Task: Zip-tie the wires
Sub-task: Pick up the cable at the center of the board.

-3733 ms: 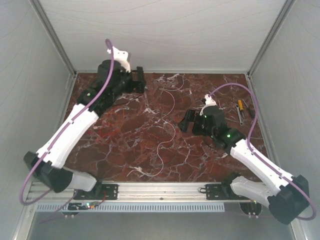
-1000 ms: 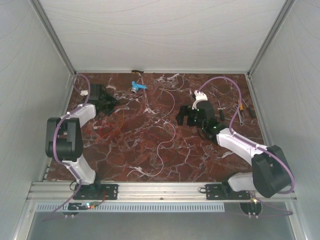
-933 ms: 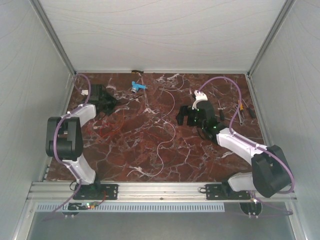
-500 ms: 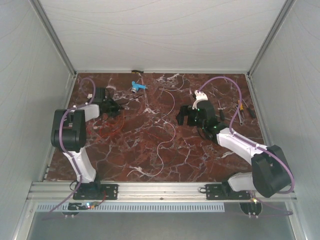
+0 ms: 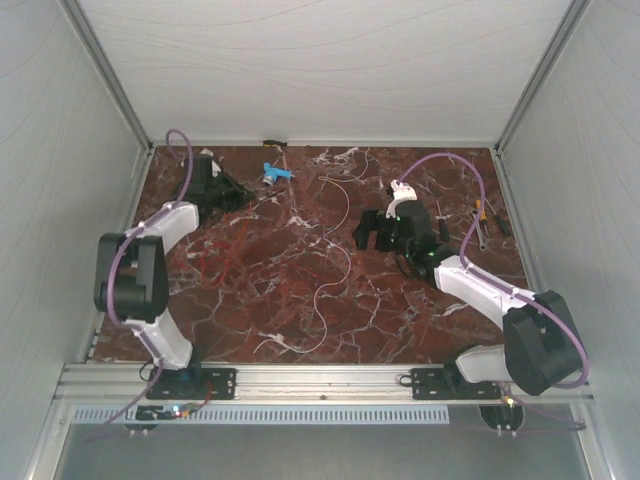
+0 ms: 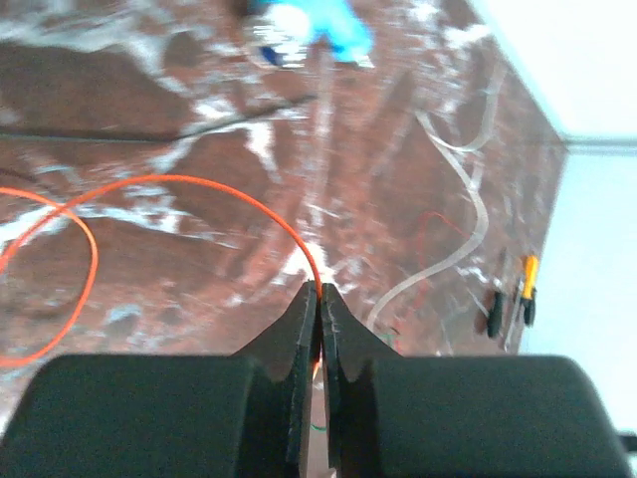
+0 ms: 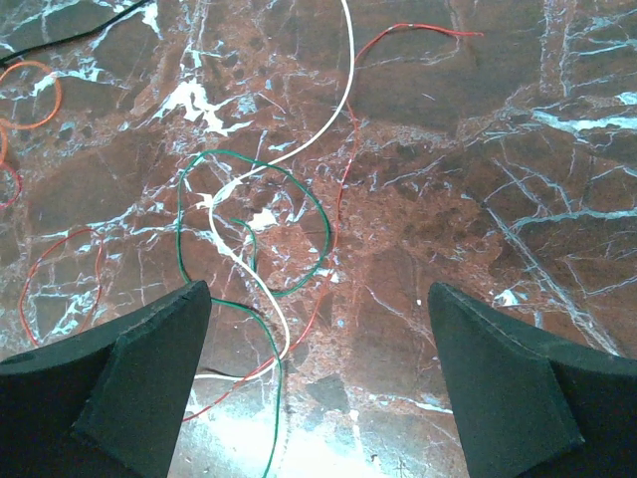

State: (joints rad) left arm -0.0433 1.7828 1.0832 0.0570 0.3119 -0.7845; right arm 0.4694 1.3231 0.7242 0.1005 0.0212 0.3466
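Thin wires lie curled on the red marble table (image 5: 250,300). In the left wrist view my left gripper (image 6: 318,295) is shut on an orange wire (image 6: 199,181) that loops away to the left. From above, the left gripper (image 5: 230,193) sits near the back left. A long white wire (image 5: 318,300) snakes down the table's middle. My right gripper (image 5: 364,235) stands wide open above the table and holds nothing. Below the right gripper (image 7: 318,287) lie the white wire (image 7: 338,110), a green wire (image 7: 320,224) and a red wire (image 7: 343,189), crossing one another.
A small blue-and-white plastic piece (image 5: 273,172) (image 6: 304,22) lies at the back, just ahead of the left gripper. Small hand tools (image 5: 484,222) lie at the right edge. Grey walls enclose the table on three sides.
The left gripper has closed onto the orange wire and come down much closer to the table. The right arm has moved a little and come lower.
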